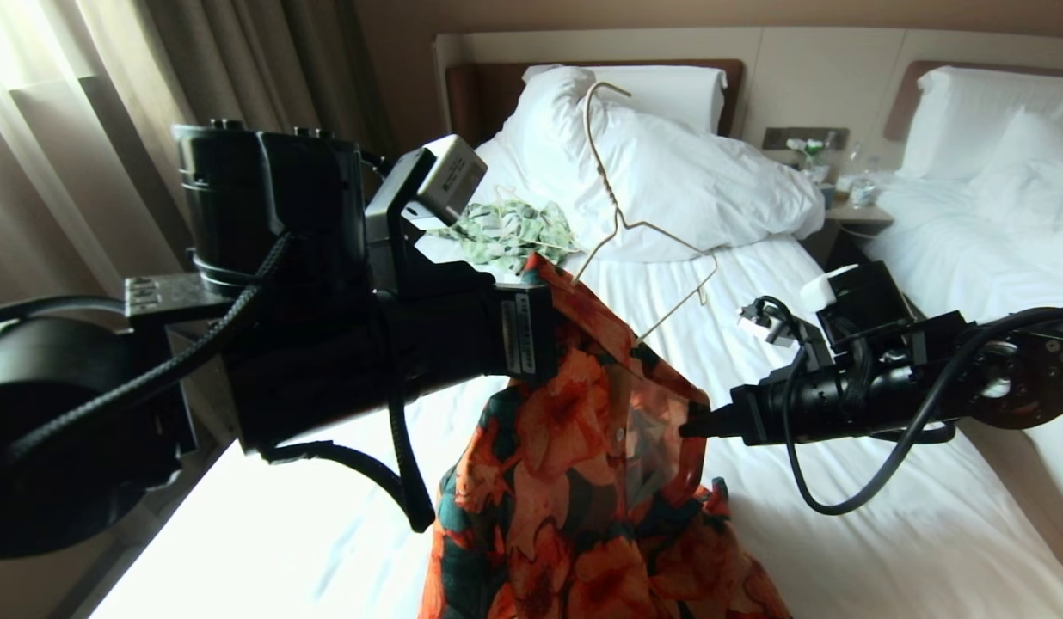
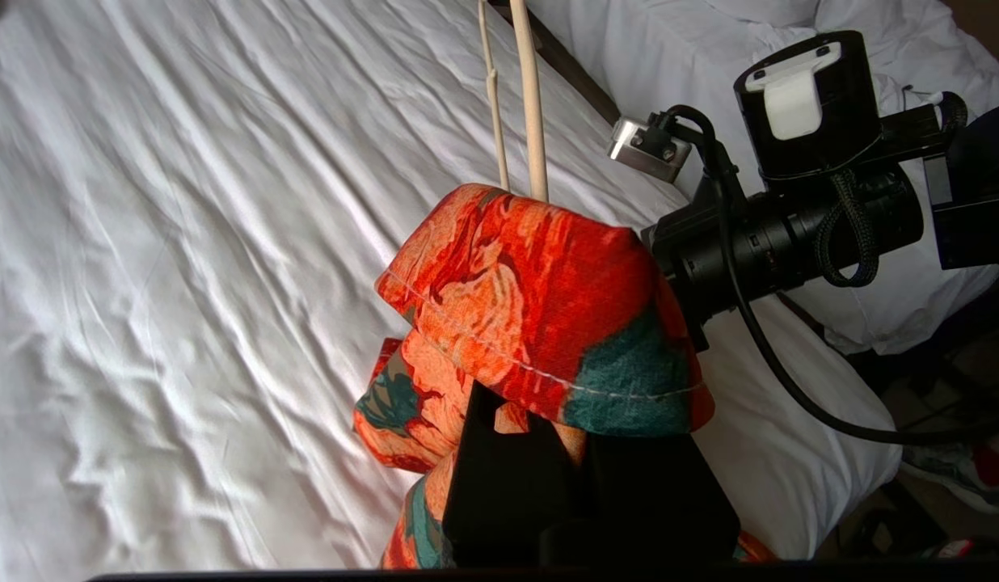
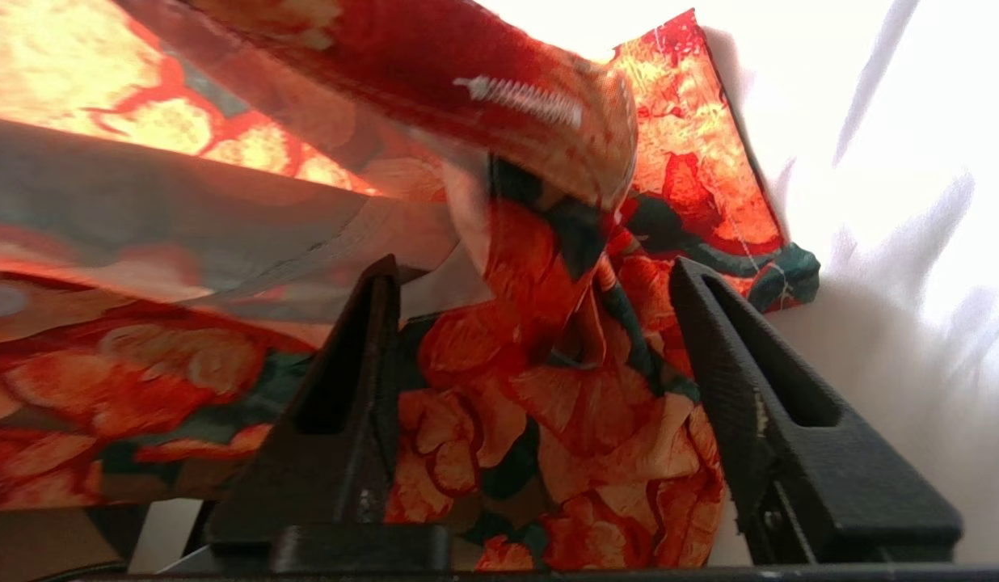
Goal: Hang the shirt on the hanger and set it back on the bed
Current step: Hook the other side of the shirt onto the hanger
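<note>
shirt draped on hanger above bed; left gripper clenched on hanger, carrying both; right gripper released, fabric between its jaws, likely to adjust

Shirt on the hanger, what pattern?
Big orange flowers on dark green; the shirt shows best in the head view.

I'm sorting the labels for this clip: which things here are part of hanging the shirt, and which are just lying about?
Part of the job:
- floral shirt
- cream hanger
- bed
- left gripper, shut on hanger and shirt
- right gripper, open beside the shirt

Just lying about:
- green-and-white shirt
- second bed
- nightstand
</note>
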Available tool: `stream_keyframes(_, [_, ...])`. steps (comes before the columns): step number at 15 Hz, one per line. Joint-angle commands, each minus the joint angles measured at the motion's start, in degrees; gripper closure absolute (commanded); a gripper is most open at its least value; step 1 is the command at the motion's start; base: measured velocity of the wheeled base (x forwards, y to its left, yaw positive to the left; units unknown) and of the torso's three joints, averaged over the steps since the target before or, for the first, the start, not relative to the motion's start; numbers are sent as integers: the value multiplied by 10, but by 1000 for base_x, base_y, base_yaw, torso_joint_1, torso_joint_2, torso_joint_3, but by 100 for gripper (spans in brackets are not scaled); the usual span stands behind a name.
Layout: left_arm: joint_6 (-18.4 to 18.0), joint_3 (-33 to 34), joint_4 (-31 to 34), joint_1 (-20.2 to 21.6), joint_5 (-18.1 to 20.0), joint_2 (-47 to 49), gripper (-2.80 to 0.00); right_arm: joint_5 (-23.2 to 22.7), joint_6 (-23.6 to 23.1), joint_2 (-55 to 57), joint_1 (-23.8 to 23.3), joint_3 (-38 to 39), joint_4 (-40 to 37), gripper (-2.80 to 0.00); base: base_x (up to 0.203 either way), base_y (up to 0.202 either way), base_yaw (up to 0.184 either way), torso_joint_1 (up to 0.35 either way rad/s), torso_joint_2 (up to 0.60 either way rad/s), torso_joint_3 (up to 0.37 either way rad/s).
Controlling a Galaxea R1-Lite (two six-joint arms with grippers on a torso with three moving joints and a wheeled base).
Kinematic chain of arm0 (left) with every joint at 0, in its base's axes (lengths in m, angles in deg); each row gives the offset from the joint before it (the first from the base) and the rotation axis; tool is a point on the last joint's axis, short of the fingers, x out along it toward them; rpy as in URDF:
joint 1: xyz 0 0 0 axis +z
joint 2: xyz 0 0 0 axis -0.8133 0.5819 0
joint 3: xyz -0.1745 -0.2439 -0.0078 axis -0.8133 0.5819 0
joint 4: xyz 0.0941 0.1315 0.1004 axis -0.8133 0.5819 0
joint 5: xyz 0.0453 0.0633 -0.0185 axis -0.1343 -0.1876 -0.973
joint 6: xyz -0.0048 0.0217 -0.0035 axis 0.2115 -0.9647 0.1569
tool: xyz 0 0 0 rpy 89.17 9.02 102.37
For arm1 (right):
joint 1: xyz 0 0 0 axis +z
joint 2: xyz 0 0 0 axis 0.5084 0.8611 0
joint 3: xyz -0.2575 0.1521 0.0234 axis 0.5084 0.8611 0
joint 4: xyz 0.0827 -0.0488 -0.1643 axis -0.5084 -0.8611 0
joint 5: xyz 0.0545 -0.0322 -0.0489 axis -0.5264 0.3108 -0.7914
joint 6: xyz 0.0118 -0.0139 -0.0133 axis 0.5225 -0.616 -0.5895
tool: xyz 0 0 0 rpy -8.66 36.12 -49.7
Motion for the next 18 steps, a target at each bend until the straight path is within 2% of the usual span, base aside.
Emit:
stream_keyframes(1, [1,-5,-1,1,0,-1,0,2,-4,20,2,1,9,-280,0,0,0,0,0,0])
stream_keyframes(4, [-1,-5,0,2,0,-5,0,4,-4,38,11,0,53,-280,0,0,0,0,0,0])
stream_keyframes(5, [-1,-5,0,4,0,-5,0,4,-4,38,19,1,53,0,0,0,0,0,0,0])
stream_keyframes(12, [-10,-5,-1,25,0,-5,0,10,0,29,25,12,53,0,0,0,0,0,0,0])
stream_keyframes(18, [-3,45,-7,50,4,-17,0,8,43,33,-23,-6,54,0,0,0,0,0,0,0])
